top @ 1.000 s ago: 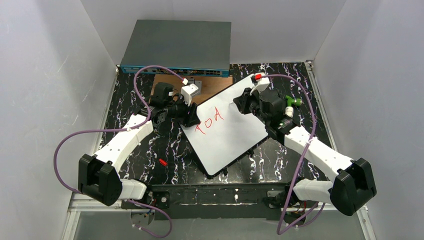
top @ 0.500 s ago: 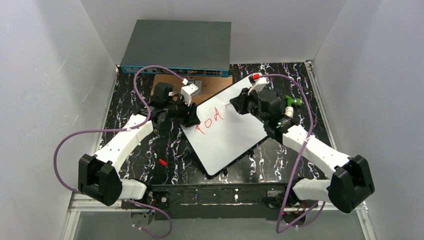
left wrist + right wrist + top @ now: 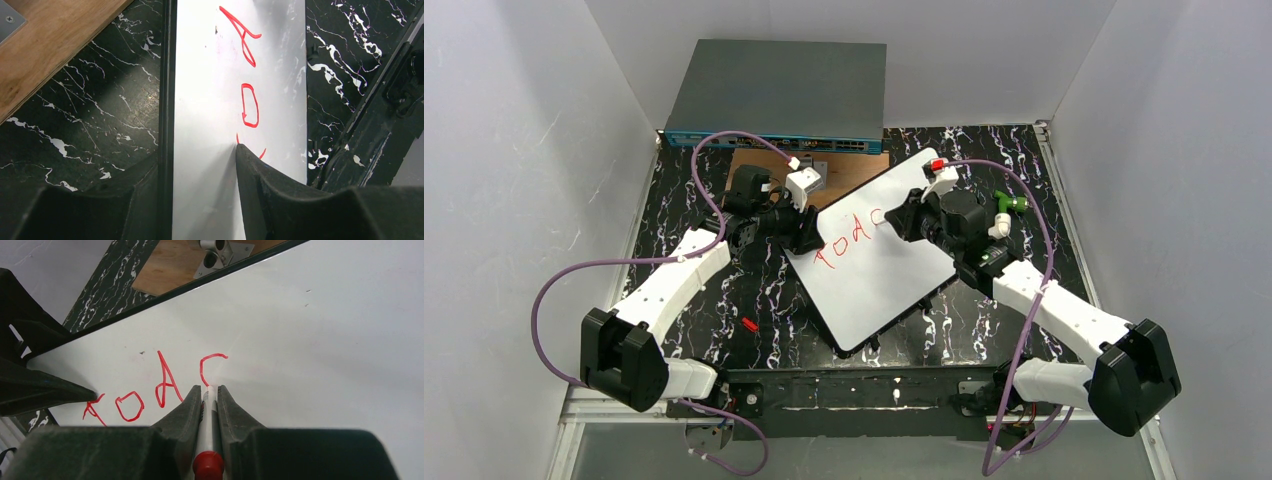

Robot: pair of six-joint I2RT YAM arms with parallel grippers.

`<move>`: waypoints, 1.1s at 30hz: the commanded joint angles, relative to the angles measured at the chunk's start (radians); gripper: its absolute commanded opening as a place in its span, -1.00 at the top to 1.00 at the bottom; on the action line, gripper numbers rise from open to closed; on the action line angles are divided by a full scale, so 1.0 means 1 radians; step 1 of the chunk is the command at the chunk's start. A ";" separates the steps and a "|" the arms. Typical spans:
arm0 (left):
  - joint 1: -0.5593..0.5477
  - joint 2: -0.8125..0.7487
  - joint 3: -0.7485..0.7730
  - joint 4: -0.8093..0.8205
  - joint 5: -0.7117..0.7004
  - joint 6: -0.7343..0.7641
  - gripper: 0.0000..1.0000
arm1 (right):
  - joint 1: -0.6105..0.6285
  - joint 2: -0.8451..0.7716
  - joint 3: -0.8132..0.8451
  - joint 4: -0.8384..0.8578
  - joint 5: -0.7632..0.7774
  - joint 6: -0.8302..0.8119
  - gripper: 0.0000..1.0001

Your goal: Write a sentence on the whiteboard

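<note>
1. Across tabletop, set askew: whiteboard bearing red letters.
2. Clamped at its edge by left pincer; hold steady.
3. Pinched in right pincer: red marker; press tip lightly, finishing the curve.

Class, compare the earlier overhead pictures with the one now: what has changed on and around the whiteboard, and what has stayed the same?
The right gripper, shut on the red marker, moved only slightly over the whiteboard, and a new curved red stroke appeared to the right of the A. The left gripper stayed clamped on the board's edge; the whiteboard itself did not shift.
</note>
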State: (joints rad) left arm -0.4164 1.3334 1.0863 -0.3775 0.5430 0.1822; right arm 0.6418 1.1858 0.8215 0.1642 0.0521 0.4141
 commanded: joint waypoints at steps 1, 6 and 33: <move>-0.031 -0.012 -0.013 -0.045 0.041 0.103 1.00 | 0.003 -0.022 0.001 -0.039 0.077 -0.037 0.97; -0.031 -0.014 -0.012 -0.047 0.041 0.103 1.00 | 0.001 -0.010 0.023 -0.038 0.098 -0.046 0.97; -0.032 -0.025 -0.022 -0.050 0.041 0.107 1.00 | -0.022 -0.022 -0.009 -0.039 0.100 -0.004 0.97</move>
State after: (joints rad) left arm -0.4164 1.3334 1.0863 -0.3782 0.5423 0.1802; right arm 0.6228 1.1995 0.8547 0.1291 0.1356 0.3965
